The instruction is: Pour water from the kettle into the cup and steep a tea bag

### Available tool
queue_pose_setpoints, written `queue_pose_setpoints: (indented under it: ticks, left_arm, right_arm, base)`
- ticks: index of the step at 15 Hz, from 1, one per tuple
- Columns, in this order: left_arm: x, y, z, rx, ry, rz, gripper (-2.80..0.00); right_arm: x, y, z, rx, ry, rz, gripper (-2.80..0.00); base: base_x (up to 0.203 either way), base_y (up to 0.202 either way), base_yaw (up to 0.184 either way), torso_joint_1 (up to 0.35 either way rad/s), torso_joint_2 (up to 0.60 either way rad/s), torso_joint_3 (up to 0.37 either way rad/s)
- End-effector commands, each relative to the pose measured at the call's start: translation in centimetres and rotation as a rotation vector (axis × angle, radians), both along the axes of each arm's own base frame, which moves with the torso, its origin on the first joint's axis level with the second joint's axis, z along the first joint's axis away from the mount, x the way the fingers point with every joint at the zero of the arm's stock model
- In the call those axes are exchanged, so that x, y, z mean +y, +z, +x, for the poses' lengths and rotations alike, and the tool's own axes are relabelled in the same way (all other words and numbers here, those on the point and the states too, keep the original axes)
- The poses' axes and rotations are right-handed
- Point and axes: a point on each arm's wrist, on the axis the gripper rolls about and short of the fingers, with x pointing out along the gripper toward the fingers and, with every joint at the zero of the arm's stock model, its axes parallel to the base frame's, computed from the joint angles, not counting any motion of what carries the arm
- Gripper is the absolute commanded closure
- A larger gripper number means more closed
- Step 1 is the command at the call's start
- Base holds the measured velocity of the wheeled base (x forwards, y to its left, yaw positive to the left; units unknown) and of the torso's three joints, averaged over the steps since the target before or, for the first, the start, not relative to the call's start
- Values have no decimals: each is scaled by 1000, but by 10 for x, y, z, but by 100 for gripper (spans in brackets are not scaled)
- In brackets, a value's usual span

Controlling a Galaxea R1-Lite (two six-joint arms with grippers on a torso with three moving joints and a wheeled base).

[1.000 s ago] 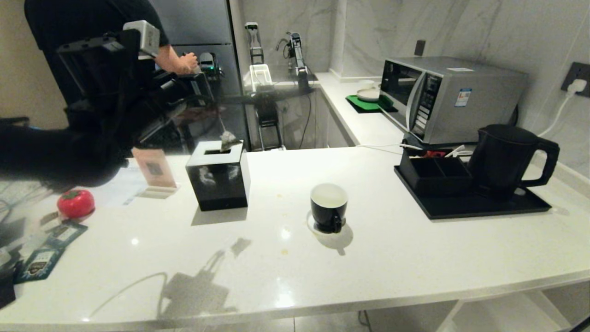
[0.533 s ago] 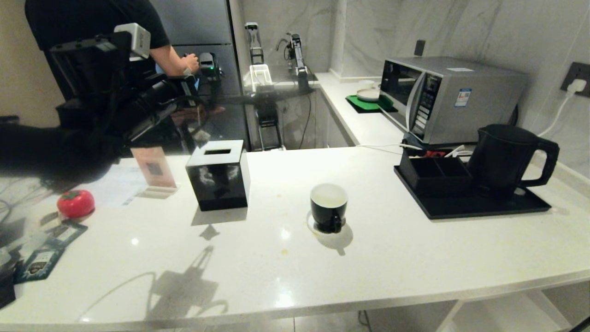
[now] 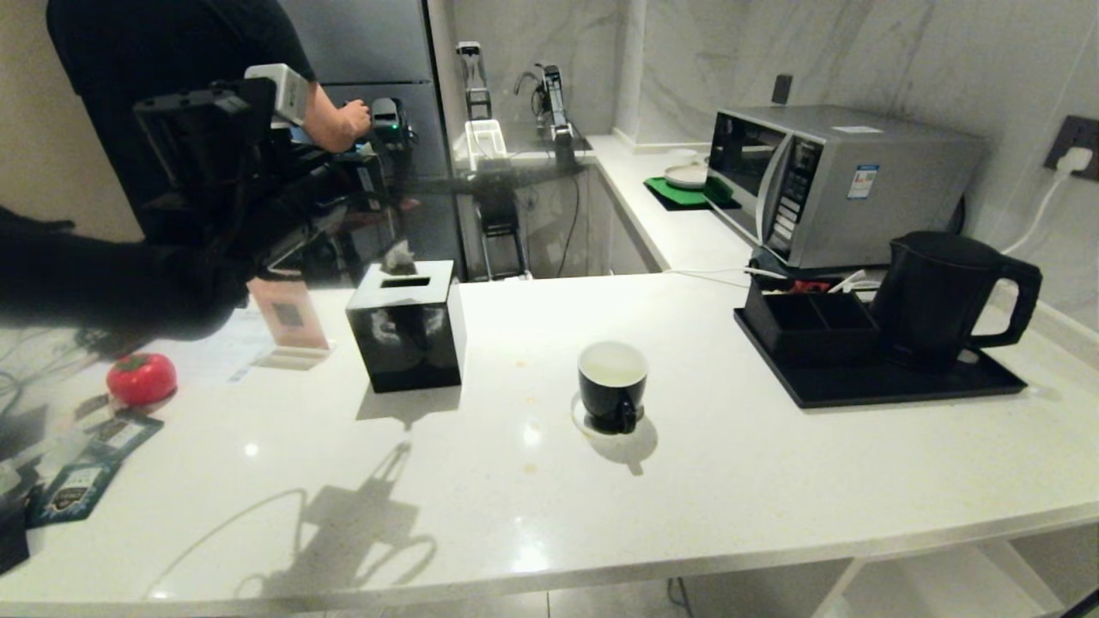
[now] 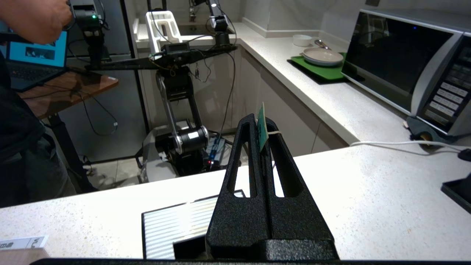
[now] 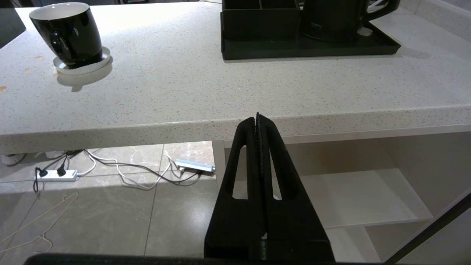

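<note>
Black left gripper (image 4: 262,129) is clamped on the tea bag's tag, with the tea bag (image 3: 398,257) dangling above the tissue box (image 3: 405,326). Right gripper (image 5: 257,121) is closed, empty, parked above table (image 3: 773,481) height. Kettle (image 3: 949,296) sits on its tray; cup (image 3: 611,384) mid-table, open surface around it. Pour looks done; steeping remains.

Marble walls (image 3: 859,51), white counter (image 3: 687,481)

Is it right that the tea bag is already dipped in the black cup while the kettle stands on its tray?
Not quite. The head view shows the tea bag dangling above the black tissue box, hung from the shut left gripper, well apart from the cup. The kettle does stand on its tray.
</note>
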Motion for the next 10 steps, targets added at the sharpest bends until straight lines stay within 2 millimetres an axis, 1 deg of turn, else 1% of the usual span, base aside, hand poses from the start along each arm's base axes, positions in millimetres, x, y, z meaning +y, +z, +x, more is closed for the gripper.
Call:
queue_pose_setpoints:
  ticks: [1, 5, 10]
  left_arm:
    - [-1, -5, 10, 2, 2, 0, 0]
    - [-4, -8, 29, -13, 5, -2, 0]
    - [-4, -20, 39, 10, 11, 2, 0]
  right_arm:
    - [0, 0, 0, -1, 1, 0, 0]
    - [0, 0, 0, -1, 1, 0, 0]
    - [0, 0, 0, -1, 0, 0, 0]
  base:
    - [0, 0, 0, 0, 0, 0]
    - [0, 0, 0, 0, 0, 0]
    - [0, 0, 0, 0, 0, 0]
